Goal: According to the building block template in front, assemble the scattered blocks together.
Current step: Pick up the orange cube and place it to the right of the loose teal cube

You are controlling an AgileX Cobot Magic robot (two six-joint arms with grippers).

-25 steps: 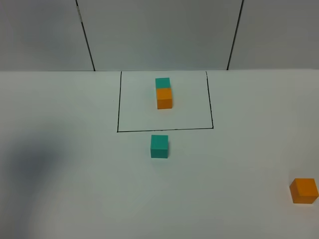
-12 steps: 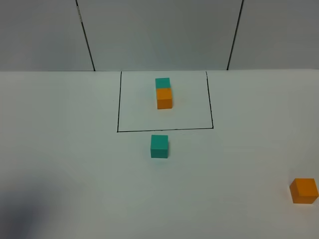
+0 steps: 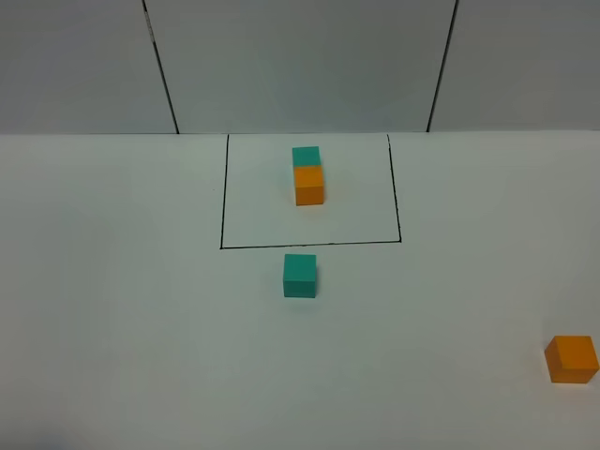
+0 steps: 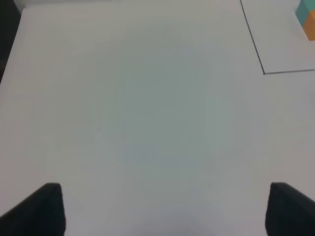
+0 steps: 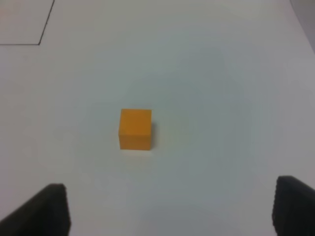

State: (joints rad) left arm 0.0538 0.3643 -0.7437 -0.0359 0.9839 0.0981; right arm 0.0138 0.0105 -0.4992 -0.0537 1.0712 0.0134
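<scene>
The template (image 3: 307, 174) is a teal cube joined to an orange cube inside a thin black drawn rectangle at the back of the white table; its edge shows in the left wrist view (image 4: 309, 18). The loose teal cube (image 3: 300, 276) sits just in front of the frame. The loose orange cube (image 3: 572, 359) sits at the far right, and in the right wrist view (image 5: 135, 129) it lies ahead of my open right gripper (image 5: 170, 209). My left gripper (image 4: 162, 206) is open over bare table. Neither gripper shows in the exterior high view.
The white table (image 3: 141, 309) meets grey wall panels (image 3: 300, 66) at the back. A corner of the black frame line (image 5: 39, 43) shows in the right wrist view.
A dark shadow on the table's left front has slid off toward the lower left and is almost gone. The cubes have not moved.
</scene>
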